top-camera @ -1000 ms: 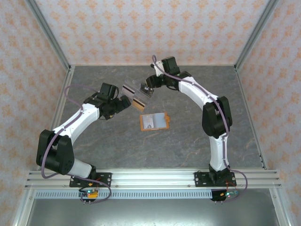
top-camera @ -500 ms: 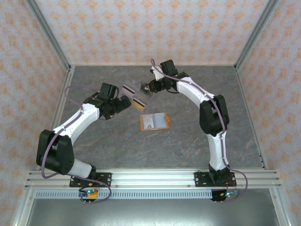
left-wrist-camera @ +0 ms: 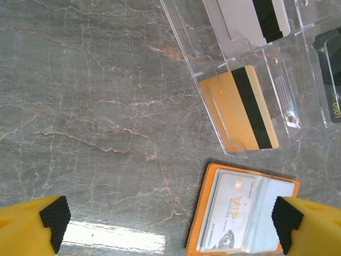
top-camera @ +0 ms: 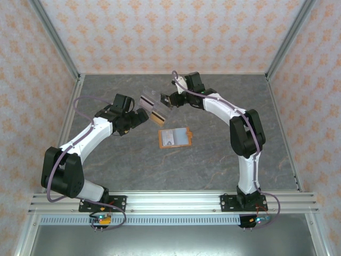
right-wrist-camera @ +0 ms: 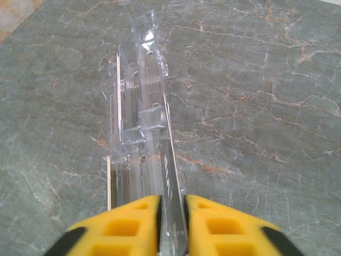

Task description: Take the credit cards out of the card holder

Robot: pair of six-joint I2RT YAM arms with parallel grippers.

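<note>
The card holder [top-camera: 175, 137] lies open, pockets up, on the counter [top-camera: 213, 160], its long axis running left to right (slightly tilted). The left pincer [left-wrist-camera: 169, 218] hangs spread wide nearby; the right pincer [right-wrist-camera: 171, 213] pinches the clear plastic tray [right-wrist-camera: 141, 122] by its edge.

The counter [top-camera: 224, 154] is a grey, marble-look slab with pale and rusty veins. Near its middle the orange card holder [top-camera: 175, 137] lies open and flat, a pale card [left-wrist-camera: 232, 210] showing in its clear pocket. Just behind it, towards the far left, is a clear piece [top-camera: 152, 106] holding a tan card [left-wrist-camera: 240, 109] with a dark stripe, a grey-white card [left-wrist-camera: 245, 18] and a black card [left-wrist-camera: 330, 74]. Whether the clear piece rests flat on the counter cannot be told.
</note>
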